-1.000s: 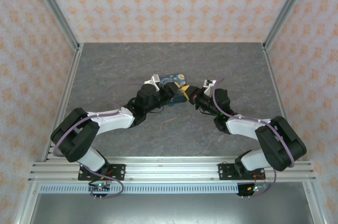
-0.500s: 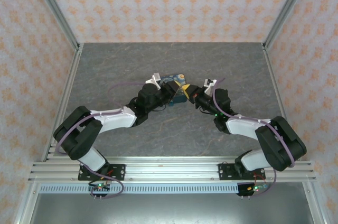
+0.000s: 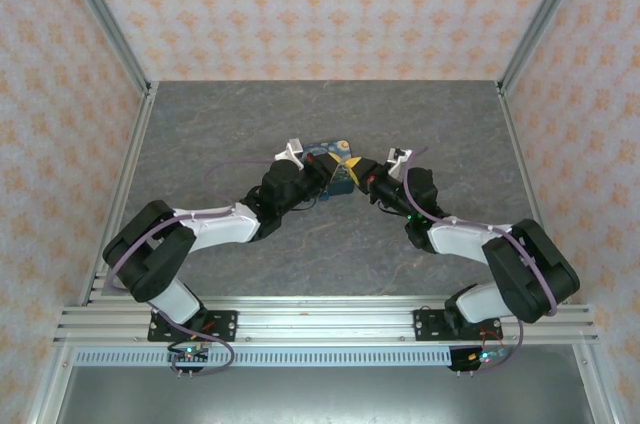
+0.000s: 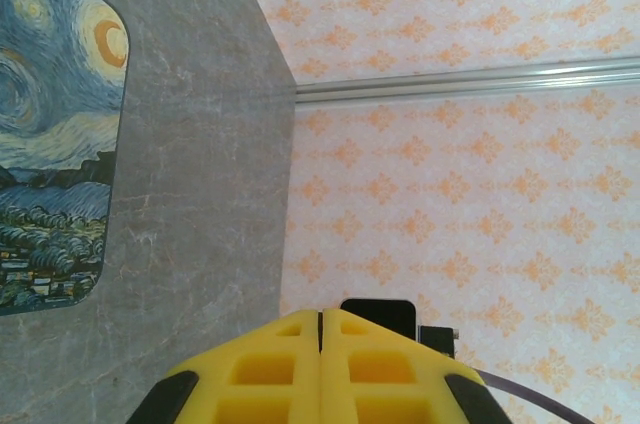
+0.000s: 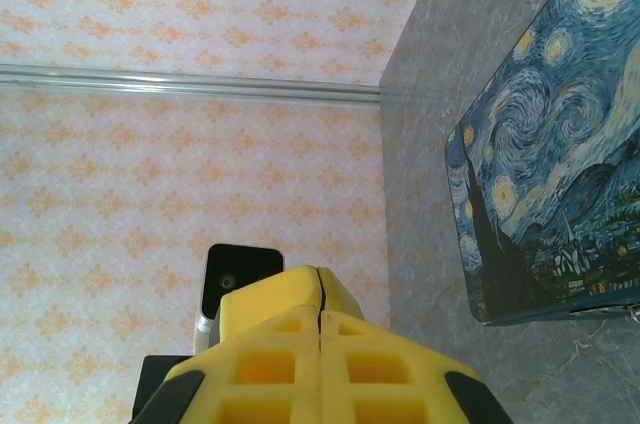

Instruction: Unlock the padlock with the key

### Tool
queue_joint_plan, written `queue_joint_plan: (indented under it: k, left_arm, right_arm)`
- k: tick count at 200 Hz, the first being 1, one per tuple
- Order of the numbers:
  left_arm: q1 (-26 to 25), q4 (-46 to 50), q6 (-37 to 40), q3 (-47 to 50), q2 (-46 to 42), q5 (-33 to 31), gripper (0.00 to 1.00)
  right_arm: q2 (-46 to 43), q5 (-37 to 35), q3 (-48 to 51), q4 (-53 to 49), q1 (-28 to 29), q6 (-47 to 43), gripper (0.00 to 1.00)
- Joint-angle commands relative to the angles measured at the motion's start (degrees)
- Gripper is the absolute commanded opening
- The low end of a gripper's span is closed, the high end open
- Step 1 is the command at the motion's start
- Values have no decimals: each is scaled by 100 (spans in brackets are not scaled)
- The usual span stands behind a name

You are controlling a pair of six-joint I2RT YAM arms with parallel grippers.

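Painted box point(image 4: 50, 144) crowds left gripper point(image 4: 320, 316); table point(image 4: 200, 194) beyond lies open.

— What carries everything here?
— A flat bench of grey, marble-veined stone-look material point(image 3: 250, 114).
— And what lies directly on it?
— A flat rectangular box with rounded corners, painted in blue night-sky swirls and yellow discs point(image 3: 333, 152). It lies face up near the bench's middle, well apart from every edge.

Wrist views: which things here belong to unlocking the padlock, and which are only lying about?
For the job: left gripper, right gripper, both shut; padlock and key: cannot tell where.
Lying about: painted blue box, on the table.
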State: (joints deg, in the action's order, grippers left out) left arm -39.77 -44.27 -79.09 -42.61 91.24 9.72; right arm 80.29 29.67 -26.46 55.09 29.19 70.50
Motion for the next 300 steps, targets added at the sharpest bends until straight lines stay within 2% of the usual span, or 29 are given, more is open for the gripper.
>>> queue_joint_plan:
  k: [1,8,22,38,46,80,112,150,186,229,300]
  left_arm:
    - [-75,-206,41,-71,48,-144,0]
    - [-75,-172,91,-73,47,-129,0]
    - [-75,-55,266,-81,-8,-112,0]
    - [-58,133,554,-102,-117,-37,0]
    - [-50,257,706,-118,-181,23,0]
    - [16,631,1312,-222,-391,367,0]
    - [94,716,1669,-373,-401,864,0]
    - [127,648,1774,-495,-335,1310,0]
    - [127,463,1630,-482,-308,1353,0]
    - [128,253,1422,-472,-182,1323,0]
    - [127,-73,1117,-520,61,1253,0]
  right_arm:
    - [-13,-23,26,236,-22,3,0]
    - [-74,-16,56,199,-50,-2,2]
    - [-328,-68,221,-53,-189,-44,32]
    - [-747,-103,409,-526,-404,-144,53]
    - [-974,-62,435,-841,-503,-246,57]
    - [-1870,119,88,-2539,-641,-1086,64]
    - [-1973,478,-424,-3208,-646,-1790,62]
    - [-1540,1116,-720,-2809,-652,-2136,49]
    - [-1063,1372,-673,-2035,-654,-1906,40]
    - [-745,1445,-463,-1192,-652,-1481,36]
    - [-618,1463,-163,-516,-654,-1109,35]
